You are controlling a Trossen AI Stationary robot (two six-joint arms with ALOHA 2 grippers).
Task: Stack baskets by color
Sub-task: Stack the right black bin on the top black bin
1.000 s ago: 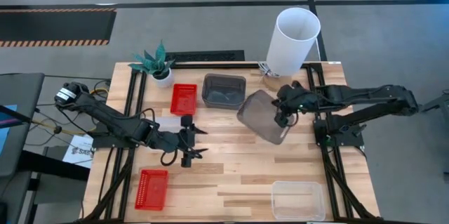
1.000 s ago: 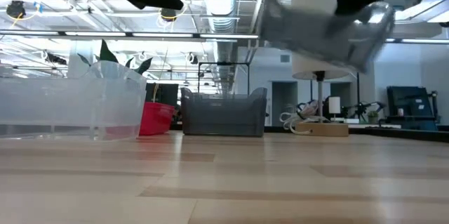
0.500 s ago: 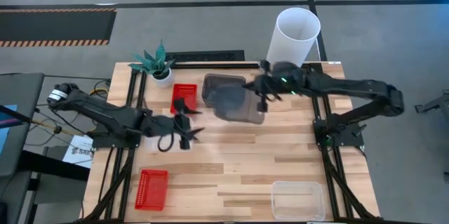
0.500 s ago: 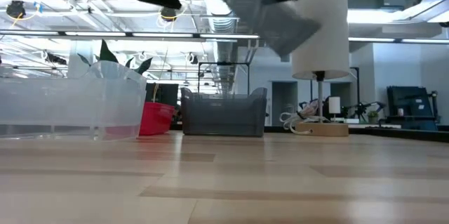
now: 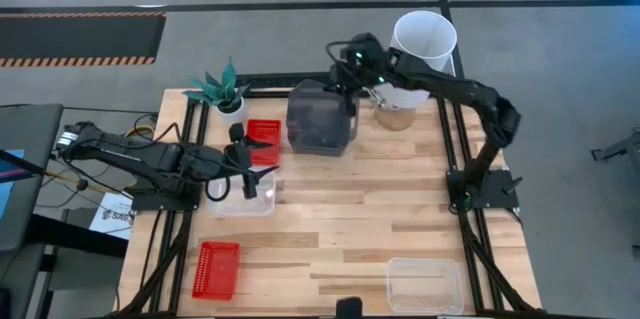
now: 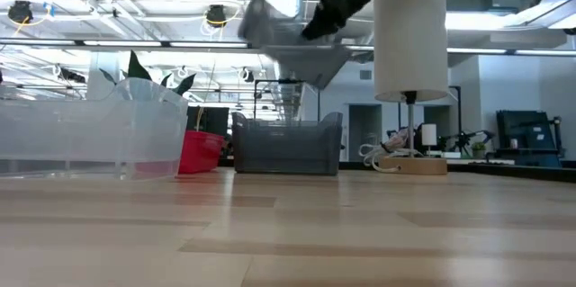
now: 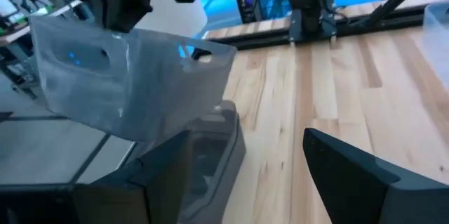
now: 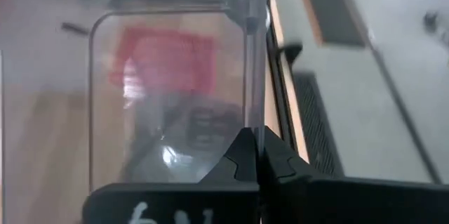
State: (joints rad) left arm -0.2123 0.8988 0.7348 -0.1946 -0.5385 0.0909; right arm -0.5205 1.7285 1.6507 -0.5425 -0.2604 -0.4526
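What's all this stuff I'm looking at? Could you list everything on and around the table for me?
Red baskets: two, red mesh; one beside the plant, one at the table's front left.
Grey baskets: two, smoky grey; one held in the air, one on the table under it.
Clear baskets: two, transparent; one front right, one under the left gripper.
Cylinder: one, white, tall, back right.
Plant: one, green in a white pot, back left.
Table: one, light wood.
Left gripper: dark, open, above a clear basket.
Right gripper: dark, shut on the raised grey basket.
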